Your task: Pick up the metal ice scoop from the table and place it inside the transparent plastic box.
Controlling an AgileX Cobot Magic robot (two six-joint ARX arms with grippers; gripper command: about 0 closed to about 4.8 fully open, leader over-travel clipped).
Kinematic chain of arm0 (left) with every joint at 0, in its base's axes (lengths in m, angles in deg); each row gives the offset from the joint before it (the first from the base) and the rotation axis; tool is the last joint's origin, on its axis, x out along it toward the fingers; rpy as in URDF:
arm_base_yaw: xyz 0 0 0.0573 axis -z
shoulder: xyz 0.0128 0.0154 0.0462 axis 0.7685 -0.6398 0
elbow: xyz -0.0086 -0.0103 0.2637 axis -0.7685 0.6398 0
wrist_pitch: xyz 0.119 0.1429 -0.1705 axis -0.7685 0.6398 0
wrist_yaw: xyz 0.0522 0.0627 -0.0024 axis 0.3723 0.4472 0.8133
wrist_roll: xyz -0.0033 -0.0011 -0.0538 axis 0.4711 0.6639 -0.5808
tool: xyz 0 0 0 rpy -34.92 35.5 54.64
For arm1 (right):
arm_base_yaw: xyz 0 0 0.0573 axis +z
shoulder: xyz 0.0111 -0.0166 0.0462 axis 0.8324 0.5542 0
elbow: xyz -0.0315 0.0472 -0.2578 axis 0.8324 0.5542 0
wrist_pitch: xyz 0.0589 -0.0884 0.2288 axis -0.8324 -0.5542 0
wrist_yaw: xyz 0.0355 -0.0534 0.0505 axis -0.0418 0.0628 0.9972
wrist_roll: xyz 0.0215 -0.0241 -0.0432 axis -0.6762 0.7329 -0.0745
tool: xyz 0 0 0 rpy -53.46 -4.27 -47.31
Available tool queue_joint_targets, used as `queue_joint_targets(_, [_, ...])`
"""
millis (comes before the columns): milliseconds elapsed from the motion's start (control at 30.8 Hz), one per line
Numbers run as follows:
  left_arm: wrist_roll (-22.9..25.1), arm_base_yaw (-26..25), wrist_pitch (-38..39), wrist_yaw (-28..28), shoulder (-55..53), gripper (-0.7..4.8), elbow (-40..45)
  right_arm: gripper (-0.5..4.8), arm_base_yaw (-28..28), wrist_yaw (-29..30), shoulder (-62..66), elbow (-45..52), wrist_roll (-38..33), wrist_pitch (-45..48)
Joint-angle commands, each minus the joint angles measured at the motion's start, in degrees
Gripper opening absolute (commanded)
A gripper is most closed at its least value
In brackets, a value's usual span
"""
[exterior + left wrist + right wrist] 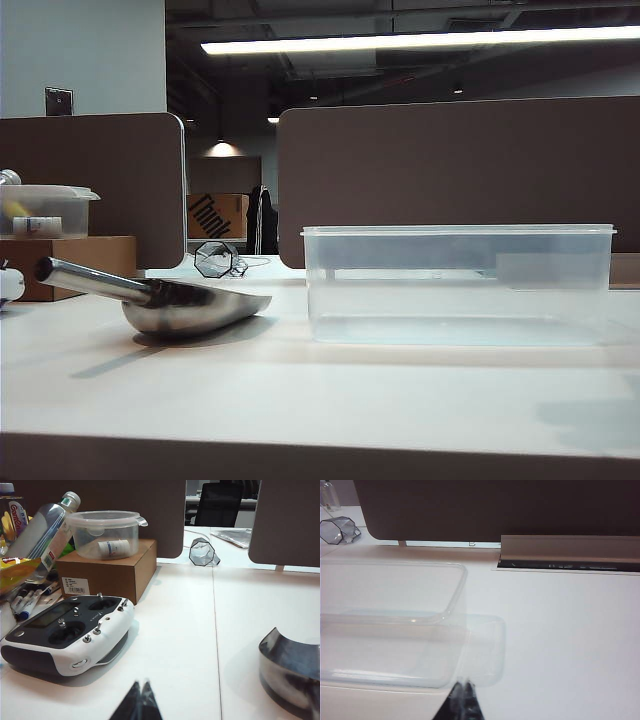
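1. Since nothing is lifted yet, I see the table (330,390) bearing everything.
2. My landmark, the transparent plastic box (458,285), sits open-topped, ready to receive.
3. Just beside the box, the metal ice scoop (165,298) lies bowl toward it, handle angled up and reachable.
4. Well back from the box, my left gripper (141,700) and right gripper (465,700) wait, tips together, empty.

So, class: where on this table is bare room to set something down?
Bare table lies in front of the scoop and box, and beyond the box toward the right gripper. Crowded: the corner by the left gripper, with controller, carton and bottle.
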Motion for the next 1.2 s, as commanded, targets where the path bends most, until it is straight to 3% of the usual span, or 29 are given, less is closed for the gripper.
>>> queue_joint_targets(32, [0.2, 0.0, -0.4, -0.3, 0.0, -0.05, 0.0, -0.01, 0.1, 0.0, 0.0, -0.1, 0.1, 1.0])
queue_joint_targets(422, [0.2, 0.0, -0.5, -0.3, 0.0, -0.05, 0.0, -0.01, 2.4, 0.0, 0.0, -0.1, 0.1, 1.0])
queue_joint_targets(519, [-1.9, 0.0, -1.1, -0.3, 0.0, -0.05, 0.0, -0.01, 7.3, 0.0, 0.0, -0.1, 0.1, 1.0])
queue_joint_targets(714, [-2.3, 0.0, -1.4, -1.1, 0.0, -0.05, 0.0, -0.01, 22.9, 0.0, 0.0, -0.1, 0.1, 1.0])
queue_joint_targets(779, [-5.0, 0.0, -1.4, -2.7, 0.0, -0.05, 0.0, -0.01, 27.5, 0.0, 0.0, -0.1, 0.1, 1.0])
queue_joint_targets(941, [-17.2, 0.0, -3.2, -10.4, 0.0, -0.05, 0.0, -0.01, 37.0, 0.1, 0.0, -0.1, 0.1, 1.0])
queue_joint_targets(1071, [-18.4, 0.0, -4.8, -17.9, 0.0, 0.00, -0.7, -0.01, 41.5, 0.0, 0.8, -0.1, 0.1, 1.0])
queue_joint_targets(1104, [-18.4, 0.0, -4.7, -18.1, -0.1, 0.20, -1.0, -0.01, 42.2, 0.1, 1.2, -0.1, 0.1, 1.0])
queue_joint_targets(1169, [-18.4, 0.0, -3.8, -17.8, -0.2, 1.93, -1.4, -0.01, 43.4, 0.0, 2.4, -0.1, 0.1, 1.0])
queue_joint_targets(1201, [-18.9, 0.0, -3.2, -17.7, -0.4, 2.36, -1.8, -0.01, 43.8, 0.0, 2.9, -0.1, 0.1, 1.0])
